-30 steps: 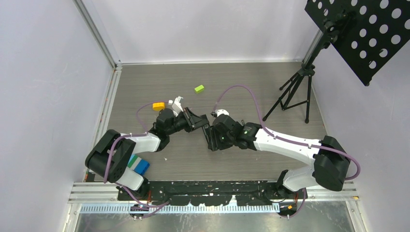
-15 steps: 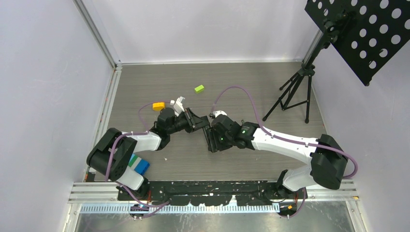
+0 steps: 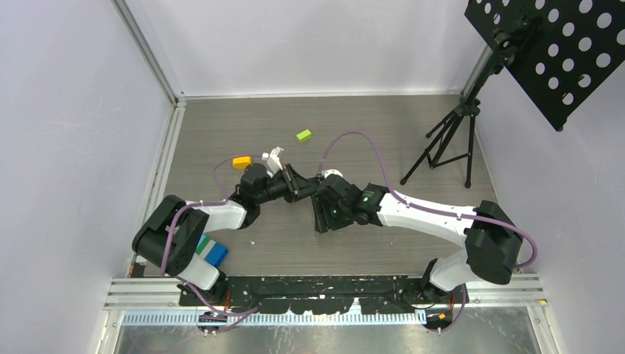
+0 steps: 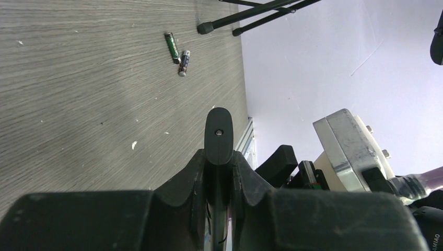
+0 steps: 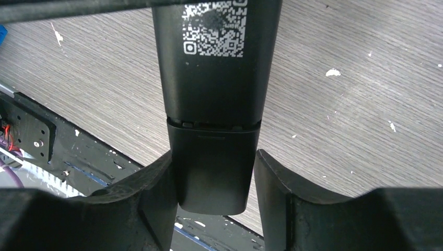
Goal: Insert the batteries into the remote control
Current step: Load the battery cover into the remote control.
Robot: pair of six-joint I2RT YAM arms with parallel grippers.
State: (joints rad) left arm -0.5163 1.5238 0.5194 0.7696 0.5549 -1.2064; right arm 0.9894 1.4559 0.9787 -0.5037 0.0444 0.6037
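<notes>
Opening around the near end of the black remote control (image 5: 211, 99), the right pincer (image 5: 213, 175) has a finger by each long side. The remote's QR-code face is toward the right wrist camera, lifted off the desk (image 3: 368, 118). From above, the right pincer (image 3: 322, 212) sits well left of the tripod (image 3: 442, 140), nose to nose with the left pincer (image 3: 295, 183). The left pincer (image 4: 218, 157) is pressed together on a thin black piece (image 4: 218, 133) with a rounded tip; cannot tell what it is. Two batteries (image 4: 172, 47) lie flat on the desk just beside each other, near the tripod's (image 4: 245, 13) feet, well apart from both pincers. A green block (image 3: 304, 135) lies left of the tripod.
</notes>
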